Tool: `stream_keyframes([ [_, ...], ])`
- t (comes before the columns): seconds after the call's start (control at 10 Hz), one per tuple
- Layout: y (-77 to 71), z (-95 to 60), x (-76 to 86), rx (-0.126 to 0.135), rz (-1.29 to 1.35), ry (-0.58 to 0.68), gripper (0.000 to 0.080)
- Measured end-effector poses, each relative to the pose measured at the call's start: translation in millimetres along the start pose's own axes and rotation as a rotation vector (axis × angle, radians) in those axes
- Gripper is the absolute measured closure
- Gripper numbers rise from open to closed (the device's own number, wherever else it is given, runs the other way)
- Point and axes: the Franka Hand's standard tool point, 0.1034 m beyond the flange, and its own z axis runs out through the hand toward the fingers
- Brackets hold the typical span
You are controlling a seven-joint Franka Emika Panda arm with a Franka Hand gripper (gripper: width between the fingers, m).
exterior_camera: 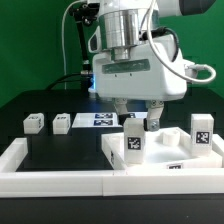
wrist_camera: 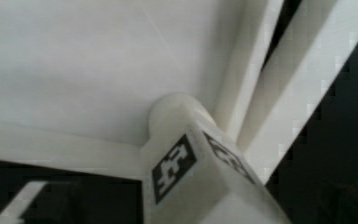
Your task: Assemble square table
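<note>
Over the slab (exterior_camera: 165,155) on the black surface (exterior_camera: 60,148), poised with jaws spread and empty just above an upright leg (exterior_camera: 133,141) at one corner. Probably light, stiff, slick plastic; best pinched squarely across the leg's flat sides, near the top.

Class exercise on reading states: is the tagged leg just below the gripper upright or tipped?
Upright. In the exterior view the leg stands on end on the white slab, tag facing the camera.
</note>
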Motion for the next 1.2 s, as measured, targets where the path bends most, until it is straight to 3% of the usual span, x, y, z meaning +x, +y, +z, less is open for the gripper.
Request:
stream_keyframes([
  [0.3,-1.0,0.3,4.1,-0.004,-0.28,-0.008,0.0151],
  [0.5,0.5,1.2,7.2,-0.019,-0.487,-0.016,0.0151],
  [0.8,3.8,4.6,7.0,-0.066,-0.765,-0.022,0.0151],
  [1.2,3.2,4.4,7.2,-0.072,-0.913,-0.022,0.0151],
])
